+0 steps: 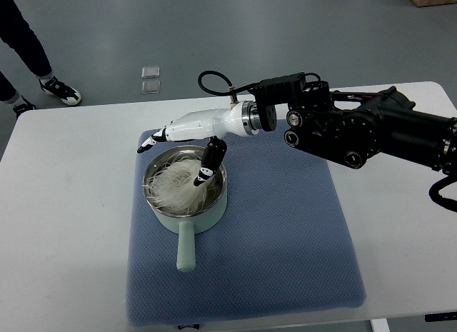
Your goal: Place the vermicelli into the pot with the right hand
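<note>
Reaching in from the right, our right hand [187, 132] hovers over the far rim of the pot [187, 216], fingers stretched out flat and holding nothing, thumb [209, 161] pointing down into the pot; the vermicelli [175, 187] lies inside as a loose white tangle; the pale green pot has its handle toward us and sits on a blue mat [285, 232] on the white table [57, 203]; beyond the table we see a person's shoes [61, 91] on the floor.
</note>
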